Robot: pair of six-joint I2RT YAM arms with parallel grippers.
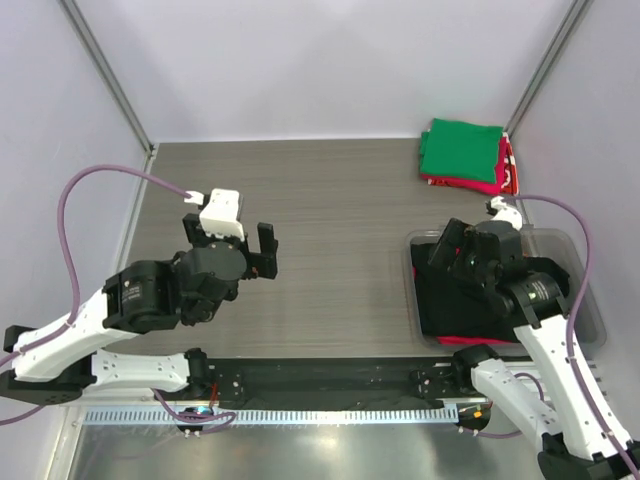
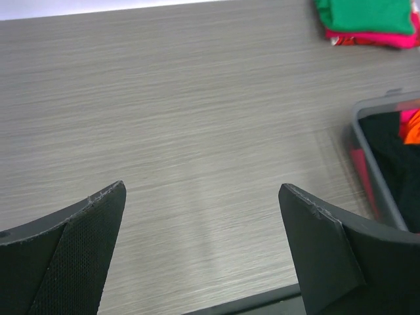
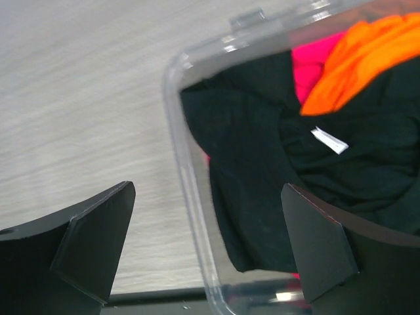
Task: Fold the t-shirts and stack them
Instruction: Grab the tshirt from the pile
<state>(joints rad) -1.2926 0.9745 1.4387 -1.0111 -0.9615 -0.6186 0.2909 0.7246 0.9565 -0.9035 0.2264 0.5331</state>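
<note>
A crumpled black t-shirt (image 1: 455, 305) lies in the clear plastic bin (image 1: 590, 300) at the right. In the right wrist view the black t-shirt (image 3: 249, 164) shows a white label, with an orange t-shirt (image 3: 354, 59) and a magenta one (image 3: 314, 58) behind it. My right gripper (image 1: 468, 245) (image 3: 209, 187) is open and empty above the bin's left rim (image 3: 190, 197), one finger on either side of it. My left gripper (image 1: 230, 235) (image 2: 203, 190) is open and empty over bare table at the left. A folded green t-shirt (image 1: 460, 148) tops a pink-red one (image 1: 495, 185) at the far right.
The folded stack (image 2: 367, 16) and the bin's corner (image 2: 377, 174) also show in the left wrist view. Grey walls with metal posts enclose the table on the far and side edges. A black rail (image 1: 320, 380) runs along the near edge.
</note>
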